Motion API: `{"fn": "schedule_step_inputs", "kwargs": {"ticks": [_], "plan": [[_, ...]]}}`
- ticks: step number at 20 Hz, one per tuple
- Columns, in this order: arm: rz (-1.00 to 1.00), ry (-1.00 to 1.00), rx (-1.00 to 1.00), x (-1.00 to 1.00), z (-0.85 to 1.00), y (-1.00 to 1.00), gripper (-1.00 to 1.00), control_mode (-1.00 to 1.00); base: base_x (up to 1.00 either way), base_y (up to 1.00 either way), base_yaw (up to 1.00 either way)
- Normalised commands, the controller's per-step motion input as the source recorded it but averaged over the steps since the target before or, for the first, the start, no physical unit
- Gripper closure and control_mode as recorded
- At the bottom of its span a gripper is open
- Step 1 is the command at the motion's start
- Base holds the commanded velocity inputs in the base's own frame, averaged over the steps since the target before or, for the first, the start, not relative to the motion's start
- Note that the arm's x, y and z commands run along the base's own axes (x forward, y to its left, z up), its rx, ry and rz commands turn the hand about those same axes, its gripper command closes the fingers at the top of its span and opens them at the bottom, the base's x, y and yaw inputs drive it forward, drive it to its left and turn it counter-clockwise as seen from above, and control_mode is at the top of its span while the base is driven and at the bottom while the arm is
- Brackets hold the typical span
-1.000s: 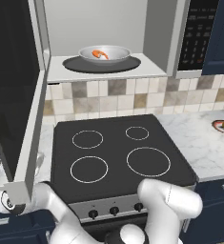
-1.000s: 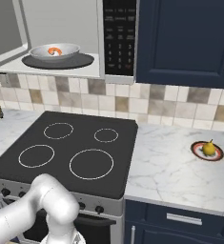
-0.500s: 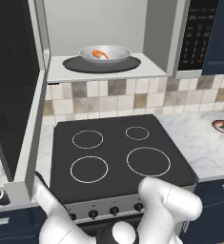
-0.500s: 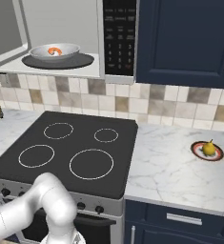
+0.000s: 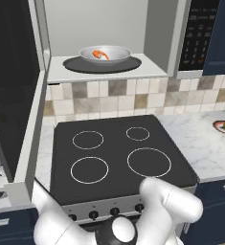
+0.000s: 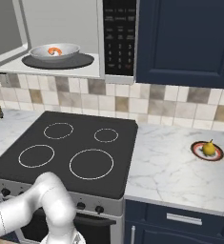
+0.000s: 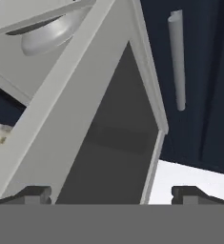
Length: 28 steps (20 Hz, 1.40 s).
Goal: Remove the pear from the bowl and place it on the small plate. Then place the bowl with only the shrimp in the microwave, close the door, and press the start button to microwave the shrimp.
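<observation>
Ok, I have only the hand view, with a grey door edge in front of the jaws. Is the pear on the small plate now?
Observer: Yes, the pear sits on the small plate, on the counter right of the stove.
Operator: And what is in the bowl?
Observer: The bowl holds just the shrimp, and it stands inside the microwave.
Operator: Is the door closed?
Observer: No, the door stands wide open, left of the stove.
</observation>
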Motion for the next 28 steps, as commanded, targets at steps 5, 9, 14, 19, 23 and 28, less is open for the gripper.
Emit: {"fn": "schedule_step_inputs", "kwargs": {"ticks": [5,9,14,19,23,28], "plan": [[0.13,-0.19,0.15,-0.56,0.3,-0.53,-1.0,-1.0,0.0,0.0,0.0],[0.12,-0.19,0.2,-0.65,0.18,-0.77,-1.0,-1.0,0.0,0.0,0.0],[0.12,-0.19,0.22,-0.61,0.23,-0.84,-1.0,-1.0,0.0,0.0,0.0],[0.14,-0.14,0.24,-0.5,0.32,-0.85,-1.0,-1.0,0.0,0.0,0.0],[0.17,-0.07,0.27,-0.35,0.31,-0.9,-1.0,-1.0,0.0,0.0,0.0],[0.21,-0.07,0.28,-0.2,0.2,-0.96,-1.0,-1.0,0.0,0.0,0.0]]}}
